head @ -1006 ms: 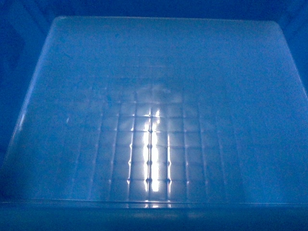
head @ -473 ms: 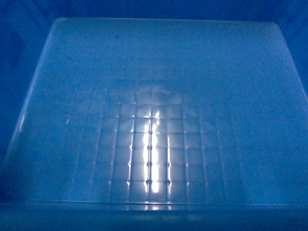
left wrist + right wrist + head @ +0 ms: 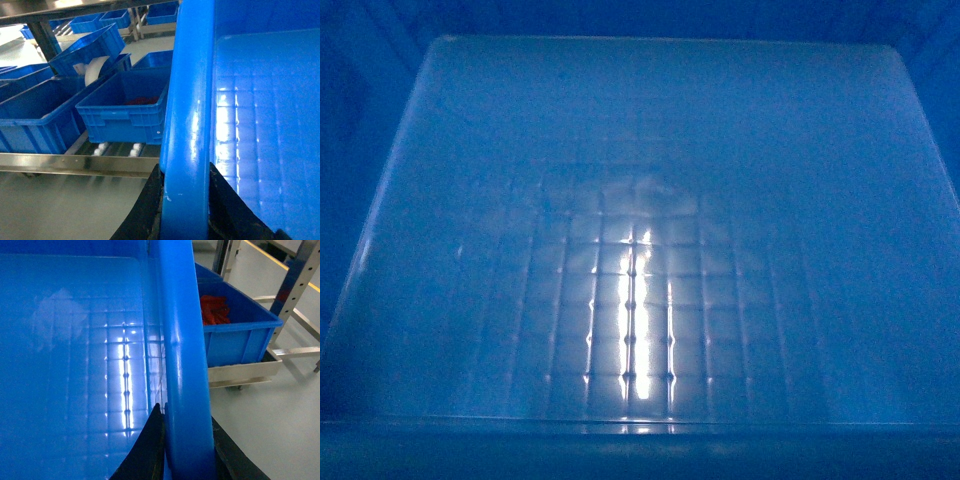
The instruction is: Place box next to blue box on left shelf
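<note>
The box (image 3: pixel 640 250), a bright-blue crate, fills the head view with its grid-patterned floor, and neither gripper shows there. My left gripper (image 3: pixel 185 187) is shut on the box's thick left rim (image 3: pixel 189 100), one black finger (image 3: pixel 150 210) outside and one inside. My right gripper (image 3: pixel 187 440) is shut on the right rim (image 3: pixel 177 340) the same way. Past the left rim is the left shelf (image 3: pixel 75 162), a metal rack with white rollers (image 3: pixel 102 148). A blue box (image 3: pixel 125 112) with something red inside sits on it, apart from the held box.
Several more blue crates (image 3: pixel 35 115) crowd the left shelf behind and beside that box. On the right, a blue crate of red parts (image 3: pixel 235 325) rests on a low metal frame (image 3: pixel 245 372), beside a perforated rack post (image 3: pixel 295 285). Grey floor lies below both rims.
The box's floor has slid very slightly down in the head view; otherwise nothing visibly differs.
</note>
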Motion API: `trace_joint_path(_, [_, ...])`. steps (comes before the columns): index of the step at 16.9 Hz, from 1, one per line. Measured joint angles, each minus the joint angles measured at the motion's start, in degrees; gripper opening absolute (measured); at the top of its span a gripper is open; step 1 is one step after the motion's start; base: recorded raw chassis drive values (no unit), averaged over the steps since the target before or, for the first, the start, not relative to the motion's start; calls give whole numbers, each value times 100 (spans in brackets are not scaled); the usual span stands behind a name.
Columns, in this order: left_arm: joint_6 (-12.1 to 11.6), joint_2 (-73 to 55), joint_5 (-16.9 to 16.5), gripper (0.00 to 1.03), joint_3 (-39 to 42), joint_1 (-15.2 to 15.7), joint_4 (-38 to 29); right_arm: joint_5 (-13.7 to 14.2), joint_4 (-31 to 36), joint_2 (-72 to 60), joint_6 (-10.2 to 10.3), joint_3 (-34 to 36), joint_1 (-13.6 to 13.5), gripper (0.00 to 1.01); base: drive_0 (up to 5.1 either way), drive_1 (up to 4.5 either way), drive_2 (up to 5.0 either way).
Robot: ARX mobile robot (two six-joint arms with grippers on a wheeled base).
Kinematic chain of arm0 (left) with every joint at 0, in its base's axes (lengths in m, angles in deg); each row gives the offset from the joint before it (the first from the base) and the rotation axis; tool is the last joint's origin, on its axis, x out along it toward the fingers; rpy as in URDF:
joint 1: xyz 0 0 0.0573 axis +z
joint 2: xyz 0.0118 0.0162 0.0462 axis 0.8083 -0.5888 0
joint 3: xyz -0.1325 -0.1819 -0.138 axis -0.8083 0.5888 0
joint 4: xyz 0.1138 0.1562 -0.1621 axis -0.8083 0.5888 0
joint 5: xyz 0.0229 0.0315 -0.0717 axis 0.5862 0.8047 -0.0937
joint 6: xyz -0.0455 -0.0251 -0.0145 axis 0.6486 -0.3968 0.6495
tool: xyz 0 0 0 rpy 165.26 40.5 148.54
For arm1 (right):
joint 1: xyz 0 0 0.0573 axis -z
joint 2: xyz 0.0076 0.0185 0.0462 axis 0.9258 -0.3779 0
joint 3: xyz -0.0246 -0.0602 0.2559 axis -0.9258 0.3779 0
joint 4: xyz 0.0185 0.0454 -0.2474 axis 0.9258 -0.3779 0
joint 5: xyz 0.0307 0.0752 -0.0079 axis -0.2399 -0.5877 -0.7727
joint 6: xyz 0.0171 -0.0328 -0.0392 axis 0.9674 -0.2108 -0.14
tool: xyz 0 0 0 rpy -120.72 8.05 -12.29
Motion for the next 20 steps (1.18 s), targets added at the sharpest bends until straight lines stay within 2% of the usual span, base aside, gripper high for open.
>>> trace_joint_path(20, [2, -4, -4, 16, 2, -2, 11, -2, -4, 0, 13, 9, 0, 13, 0, 0, 0])
